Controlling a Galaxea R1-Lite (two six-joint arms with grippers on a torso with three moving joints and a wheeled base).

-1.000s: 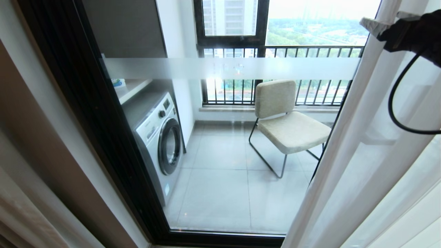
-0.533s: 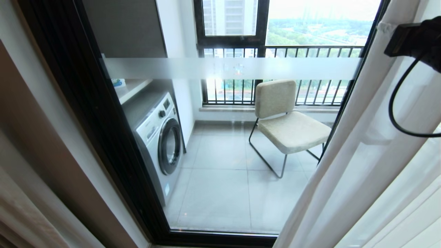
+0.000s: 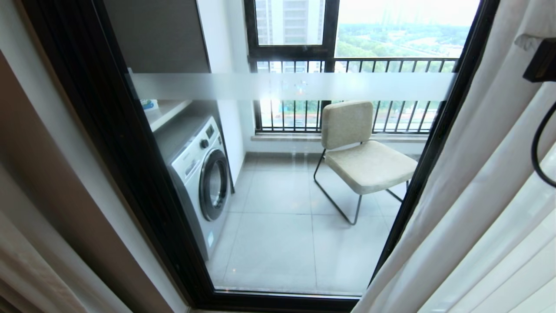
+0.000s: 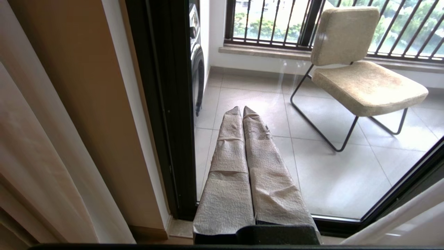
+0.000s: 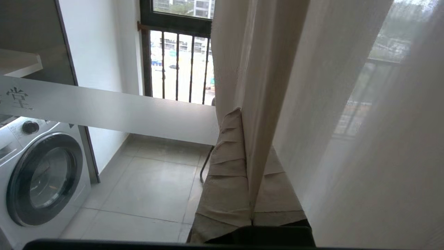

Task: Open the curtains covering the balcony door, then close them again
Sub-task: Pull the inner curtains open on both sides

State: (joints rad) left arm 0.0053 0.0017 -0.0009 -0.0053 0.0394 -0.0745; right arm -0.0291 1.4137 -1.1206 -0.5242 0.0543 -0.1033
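Note:
The balcony door (image 3: 108, 130) is a black-framed glass pane with a frosted band (image 3: 291, 86), and most of it is uncovered. The white sheer curtain (image 3: 478, 174) hangs bunched at the right. At the far left hangs the beige heavy curtain (image 3: 26, 269). High at the right edge, my right gripper (image 3: 524, 42) is shut on the sheer's leading edge. In the right wrist view the sheer fold (image 5: 263, 86) runs between the taped fingers (image 5: 222, 166) of that gripper (image 5: 241, 118). My left gripper (image 4: 241, 109) is low, shut and empty, pointing at the door's lower left.
Behind the glass stand a washing machine (image 3: 202, 174) on the left and a beige chair (image 3: 365, 152) with thin black legs. A black-framed window with railing bars (image 3: 347, 65) closes the balcony. A black cable (image 3: 538, 156) loops from my right arm.
My right gripper has shut on the sheer's edge and moved right, drawing the sheer with it. The door's right black upright now shows. The left arm has not moved.

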